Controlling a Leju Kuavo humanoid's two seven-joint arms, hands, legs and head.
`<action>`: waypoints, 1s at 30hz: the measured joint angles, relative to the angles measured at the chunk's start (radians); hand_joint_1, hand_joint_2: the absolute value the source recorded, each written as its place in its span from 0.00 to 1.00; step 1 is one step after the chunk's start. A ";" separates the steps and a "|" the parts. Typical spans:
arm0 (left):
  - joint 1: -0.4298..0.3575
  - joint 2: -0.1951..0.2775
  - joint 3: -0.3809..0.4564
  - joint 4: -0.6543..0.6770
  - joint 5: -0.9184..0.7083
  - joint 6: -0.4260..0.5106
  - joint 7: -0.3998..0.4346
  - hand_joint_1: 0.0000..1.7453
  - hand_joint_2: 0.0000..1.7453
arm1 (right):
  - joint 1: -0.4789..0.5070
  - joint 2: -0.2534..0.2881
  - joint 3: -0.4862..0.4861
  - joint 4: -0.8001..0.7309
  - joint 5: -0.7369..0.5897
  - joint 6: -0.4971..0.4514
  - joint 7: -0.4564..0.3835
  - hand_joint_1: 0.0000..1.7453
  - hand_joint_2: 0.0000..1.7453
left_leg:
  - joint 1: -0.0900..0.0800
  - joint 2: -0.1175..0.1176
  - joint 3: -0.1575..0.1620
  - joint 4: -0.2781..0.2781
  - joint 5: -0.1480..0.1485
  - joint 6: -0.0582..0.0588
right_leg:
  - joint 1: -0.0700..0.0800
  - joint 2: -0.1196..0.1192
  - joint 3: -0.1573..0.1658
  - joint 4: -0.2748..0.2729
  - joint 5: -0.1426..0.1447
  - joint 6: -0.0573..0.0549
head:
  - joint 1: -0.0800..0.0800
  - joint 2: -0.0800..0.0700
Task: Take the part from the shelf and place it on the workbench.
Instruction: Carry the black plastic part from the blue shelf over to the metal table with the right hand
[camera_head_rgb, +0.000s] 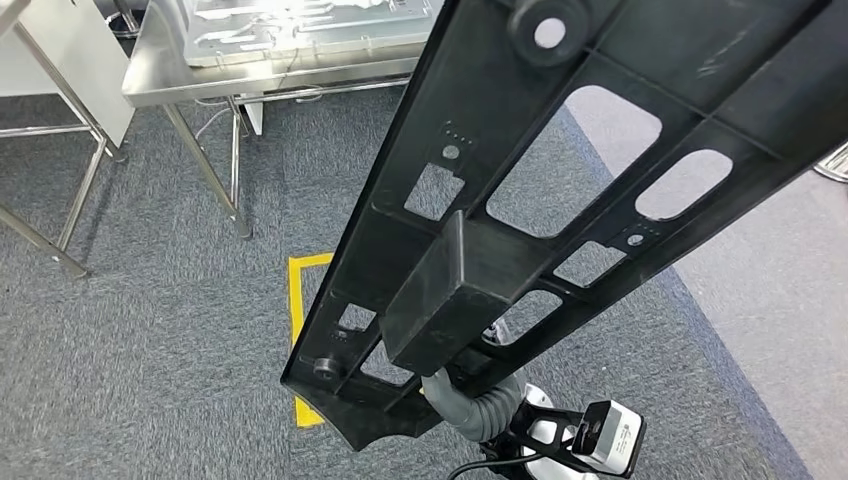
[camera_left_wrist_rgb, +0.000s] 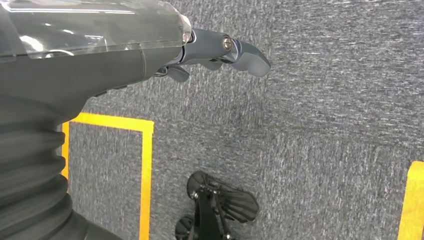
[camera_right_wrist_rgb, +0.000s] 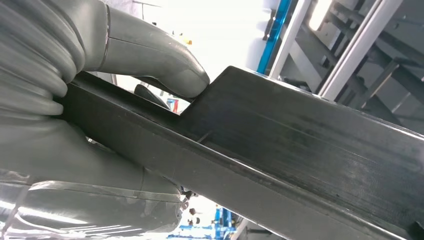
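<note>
The part (camera_head_rgb: 560, 190) is a long black plastic frame with cut-out windows and a box-shaped block at its middle. It slants across the head view from lower centre to upper right, held up above the carpet. My right hand (camera_right_wrist_rgb: 100, 150) grips it from underneath, the thumb (camera_right_wrist_rgb: 165, 67) pressing on the part's black edge (camera_right_wrist_rgb: 300, 145); in the head view the part hides most of the hand and just the thumb and the ribbed wrist cover (camera_head_rgb: 480, 405) poke out. My left hand (camera_left_wrist_rgb: 210, 50) hangs over the carpet with nothing in it, fingers loosely extended.
The steel workbench (camera_head_rgb: 180, 75) stands at the upper left with a pale translucent tray (camera_head_rgb: 300, 25) on it, its legs (camera_head_rgb: 215, 170) reaching the grey carpet. A second metal frame (camera_head_rgb: 60, 130) is at far left. Yellow tape (camera_head_rgb: 297, 300) marks a floor square below the part.
</note>
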 joint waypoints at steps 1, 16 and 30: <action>0.000 0.001 0.000 0.000 -0.001 0.000 0.000 0.00 1.00 | 0.000 0.000 0.000 0.000 0.000 0.000 0.000 1.00 1.00 | 0.001 0.000 0.001 -0.002 0.000 -0.006 | 0.000 0.000 0.000 -0.003 0.002 -0.003 | 0.000 0.000; 0.002 0.009 0.002 0.000 -0.008 -0.001 0.002 0.00 1.00 | 0.006 0.011 -0.002 0.000 -0.007 0.004 0.000 1.00 1.00 | 0.000 0.018 -0.026 0.006 0.018 -0.001 | 0.000 -0.008 0.067 -0.017 -0.040 0.005 | 0.000 0.000; 0.003 0.006 0.007 0.000 -0.010 -0.003 0.003 0.00 1.00 | 0.004 0.011 -0.008 0.004 -0.010 0.006 0.000 1.00 1.00 | -0.005 0.002 0.054 -0.009 -0.046 0.011 | 0.009 -0.001 -0.054 0.012 0.027 -0.009 | 0.000 0.000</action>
